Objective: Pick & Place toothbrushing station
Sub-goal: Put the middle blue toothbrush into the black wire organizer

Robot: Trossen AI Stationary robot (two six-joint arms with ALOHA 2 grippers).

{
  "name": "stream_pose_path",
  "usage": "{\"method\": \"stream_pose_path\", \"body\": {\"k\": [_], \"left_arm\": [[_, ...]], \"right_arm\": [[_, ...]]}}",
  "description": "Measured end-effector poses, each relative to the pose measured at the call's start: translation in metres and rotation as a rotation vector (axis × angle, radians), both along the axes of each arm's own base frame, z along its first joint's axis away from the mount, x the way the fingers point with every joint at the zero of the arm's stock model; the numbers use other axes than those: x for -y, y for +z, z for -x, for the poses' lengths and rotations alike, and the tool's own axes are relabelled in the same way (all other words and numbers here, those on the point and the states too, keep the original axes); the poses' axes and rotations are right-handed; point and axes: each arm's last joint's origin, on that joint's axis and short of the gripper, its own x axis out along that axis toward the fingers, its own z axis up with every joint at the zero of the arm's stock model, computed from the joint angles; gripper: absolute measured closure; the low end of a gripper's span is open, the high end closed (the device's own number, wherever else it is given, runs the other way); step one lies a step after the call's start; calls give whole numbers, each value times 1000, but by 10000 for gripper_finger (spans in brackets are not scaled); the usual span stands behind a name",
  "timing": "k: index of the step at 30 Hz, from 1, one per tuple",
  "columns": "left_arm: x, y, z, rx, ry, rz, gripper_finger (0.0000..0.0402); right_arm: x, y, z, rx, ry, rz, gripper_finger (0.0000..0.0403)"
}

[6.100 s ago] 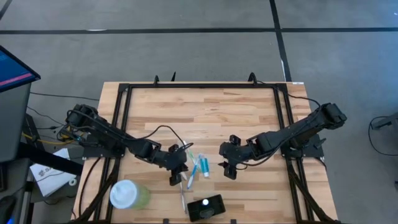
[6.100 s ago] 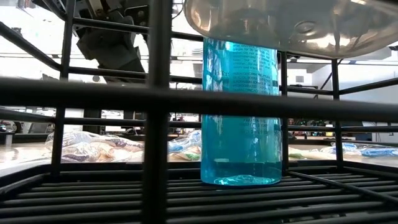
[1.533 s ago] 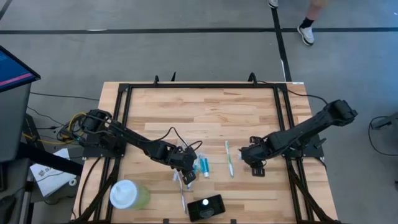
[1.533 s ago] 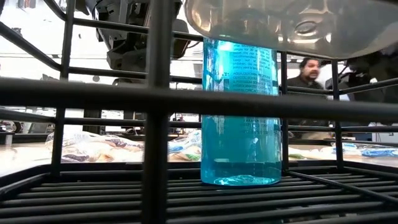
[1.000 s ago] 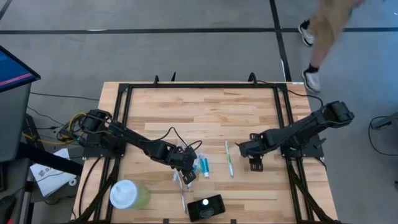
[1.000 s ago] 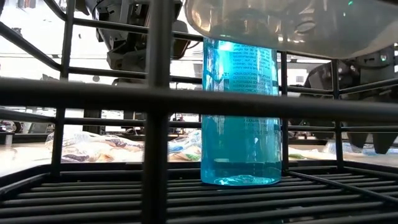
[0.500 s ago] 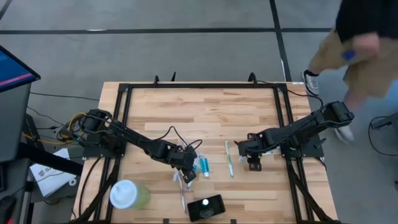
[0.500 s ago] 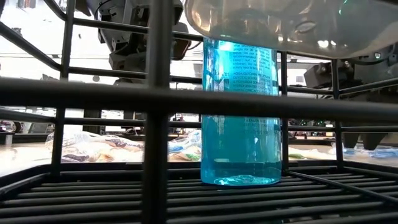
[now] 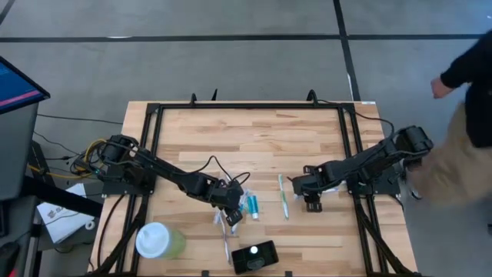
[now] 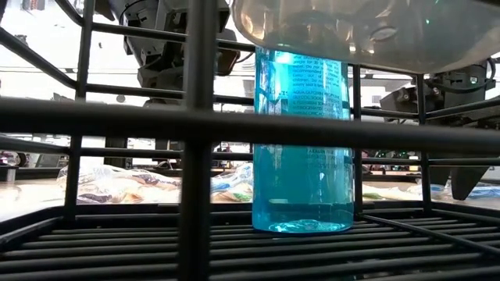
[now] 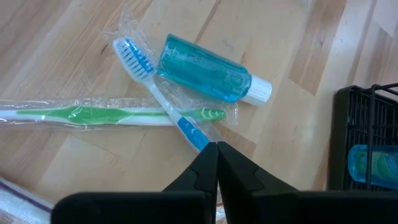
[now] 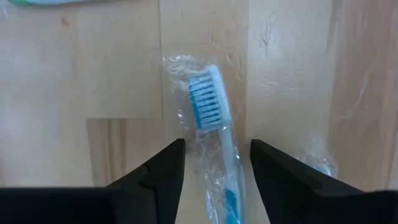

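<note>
Beside the loose toothbrushes and teal tubes (image 9: 250,205), left of the table's middle, my left gripper (image 9: 231,209) is shut and empty above a blue-and-white wrapped toothbrush (image 11: 149,74). That brush lies across a green toothbrush (image 11: 93,116), next to a teal tube (image 11: 205,73). My right gripper (image 9: 309,197) points down and is open. Its fingers (image 12: 168,163) stand on either side of another wrapped toothbrush with blue bristles (image 12: 205,102); whether they touch the wrap, I cannot tell. A green-and-white toothbrush (image 9: 283,197) lies between the arms. The black holder (image 9: 254,256) stands at the near edge. My left gripper (image 11: 216,144) is above the blue-and-white toothbrush's handle (image 11: 194,132), partway down from the head, with nothing between its two fingertips. The fingers slant down from the table's left. The brush still lies on the table, its bristle end resting over the green toothbrush.
A pale green cup with a white lid (image 9: 159,241) stands at the near left. The low view looks through the holder's black bars (image 10: 195,140) at a blue bottle (image 10: 303,140). A black frame (image 9: 250,106) rims the table. A person (image 9: 461,146) passes beyond the right edge.
A person has walked along beyond the table's right edge, from the far side toward the near side. The left arm has stayed about where it was; the right gripper has moved down and to the right.
</note>
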Motion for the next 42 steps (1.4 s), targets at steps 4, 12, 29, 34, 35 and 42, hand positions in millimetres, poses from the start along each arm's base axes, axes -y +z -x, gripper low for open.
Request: {"method": "stream_pose_path", "body": {"k": [4,12,29,34,35,42], "left_arm": [[0,0,0,-3,-7,-5,399],[0,0,1,-7,-21,-15,399],[0,-1,1,-9,-16,-28,399],[0,-1,1,-7,-26,-39,399],[0,-1,1,-6,-34,-46,399],[1,0,1,-1,-61,-61,399]], "right_arm": [[-3,-7,0,-40,13,16,241],[-5,-7,1,-34,18,11,282],[-6,-2,-4,-33,-72,-14,389],[-9,9,-16,-1,-82,-27,398],[-10,14,-20,27,-85,-37,397],[-14,38,-40,123,-97,-57,399]]}}
